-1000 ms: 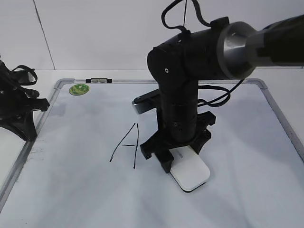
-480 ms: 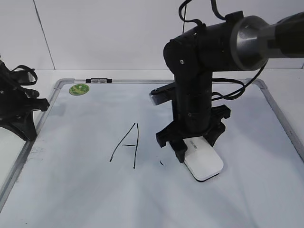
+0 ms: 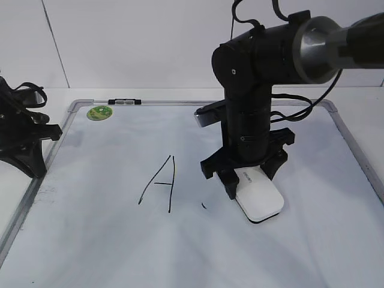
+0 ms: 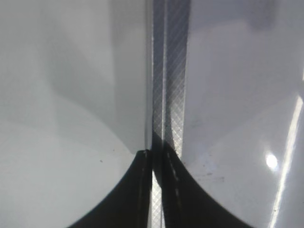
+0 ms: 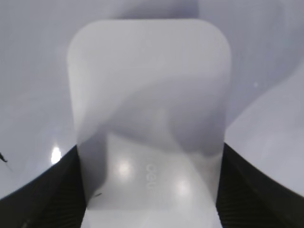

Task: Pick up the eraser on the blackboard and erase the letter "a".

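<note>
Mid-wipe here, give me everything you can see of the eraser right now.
The eraser is a white, smooth plastic-looking block with rounded corners, a faint grey mark on top and a dark underside edge. It lies flat on the blackboard, long axis running diagonally away from the right gripper, whose black fingers clamp its near end from both sides. It sits right of the uppercase "A"; a small black stroke remains just left of it.

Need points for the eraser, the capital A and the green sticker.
eraser [image 3: 261, 201]: exterior view, middle of its white top.
capital A [image 3: 170, 191]: exterior view, on its right stroke.
green sticker [image 3: 99, 112]: exterior view, centre of the round sticker, far-left corner of the board.
</note>
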Motion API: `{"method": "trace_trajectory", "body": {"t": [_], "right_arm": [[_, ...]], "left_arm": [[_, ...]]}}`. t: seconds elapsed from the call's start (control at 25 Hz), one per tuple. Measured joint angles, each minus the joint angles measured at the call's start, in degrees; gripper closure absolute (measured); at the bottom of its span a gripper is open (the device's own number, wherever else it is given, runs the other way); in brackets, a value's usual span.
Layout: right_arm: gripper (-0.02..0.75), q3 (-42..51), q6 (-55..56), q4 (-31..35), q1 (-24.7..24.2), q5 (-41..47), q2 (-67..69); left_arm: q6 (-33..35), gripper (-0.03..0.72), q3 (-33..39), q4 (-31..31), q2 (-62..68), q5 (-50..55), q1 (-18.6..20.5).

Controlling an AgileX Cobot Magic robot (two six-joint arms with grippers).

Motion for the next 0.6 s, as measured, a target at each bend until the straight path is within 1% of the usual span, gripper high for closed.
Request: {"method": "trace_trajectory", "body": {"t": [0.2, 0.6], "right_arm": [[0.174, 0.00, -0.48, 0.70, 0.11, 0.00, 0.00], [0.174, 0.00, -0.70, 0.84, 3.24, 0.00, 0.00]], "left_arm": [[0.00, 0.653, 0.00, 0.00, 0.00, 0.00, 0.00], [0.00, 0.653, 0.00, 0.00, 0.00, 0.00, 0.00]]}}
